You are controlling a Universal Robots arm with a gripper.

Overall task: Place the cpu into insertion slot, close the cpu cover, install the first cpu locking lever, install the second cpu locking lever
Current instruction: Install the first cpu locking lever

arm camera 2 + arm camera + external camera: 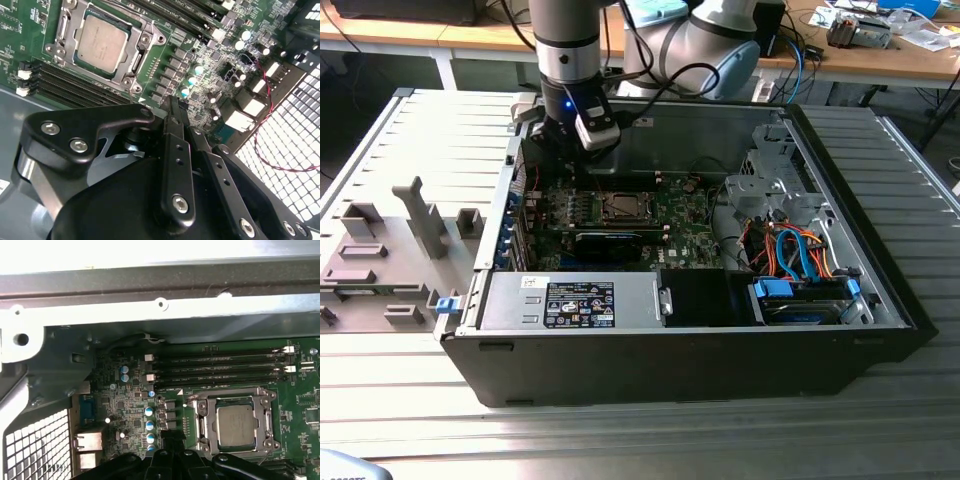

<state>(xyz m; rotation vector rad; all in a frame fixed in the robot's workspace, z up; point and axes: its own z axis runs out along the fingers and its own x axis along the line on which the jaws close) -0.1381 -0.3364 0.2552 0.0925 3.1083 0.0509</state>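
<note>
- Exterior view: the computer case [740, 340] is seen lying open on the worktop [650, 430].
- The tool [172, 107], fingers together and empty, is held just beside the insertion slot [102, 42].
- The cpu [236, 426] is seated under the closed cpu cover [267, 422].
- Lever installation is judged in hand; precise hooking is called for.

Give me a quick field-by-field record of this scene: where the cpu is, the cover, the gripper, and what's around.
cpu: seated in the insertion slot, metal top showing in both wrist views
cpu cover: lying down flat around the chip
gripper: above the green board beside the socket, holding nothing visible
computer case: open, lying on the slatted table
memory slots: long black rows beside the socket
grey fixture: on the table, at the exterior view's left
</note>
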